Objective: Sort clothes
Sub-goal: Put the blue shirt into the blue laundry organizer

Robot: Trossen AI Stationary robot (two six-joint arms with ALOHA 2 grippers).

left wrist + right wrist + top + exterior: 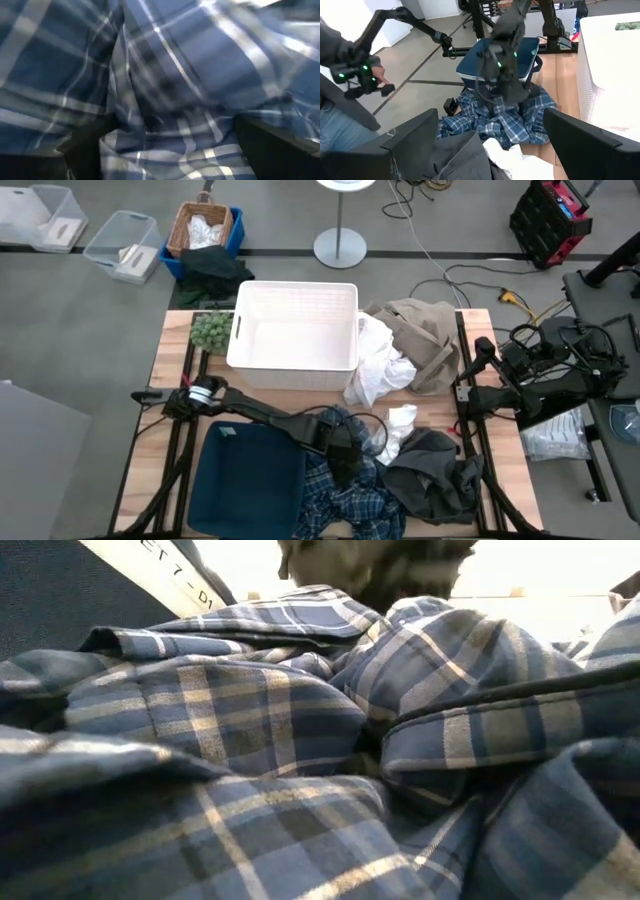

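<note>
The blue-white plaid shirt [340,495] lies crumpled at the table's near edge and fills the low view [300,740]. My left gripper [348,458] points down into the shirt, open, with a ridge of plaid cloth [170,125] between its fingers. The dark grey garment [432,475] lies to the shirt's right. White cloth pieces [375,370] and the beige garment [425,330] lie beside the white basket [295,340]. My right gripper [465,392] waits open and empty at the table's right edge. My left gripper comes at the plaid shirt from above, pointing down, near the shirt's far end [507,112]. Its open fingers [87,145] stand sunk in the cloth on either side of a raised fold. The shirt lies slack on the table. One layer or several, I cannot tell.
A dark blue bin [245,480] stands at the near left next to the shirt. A green fuzzy lump [210,330] sits left of the white basket. A person [340,90] holding controllers stands beyond the table's near side. A wicker basket [203,228] stands on the floor.
</note>
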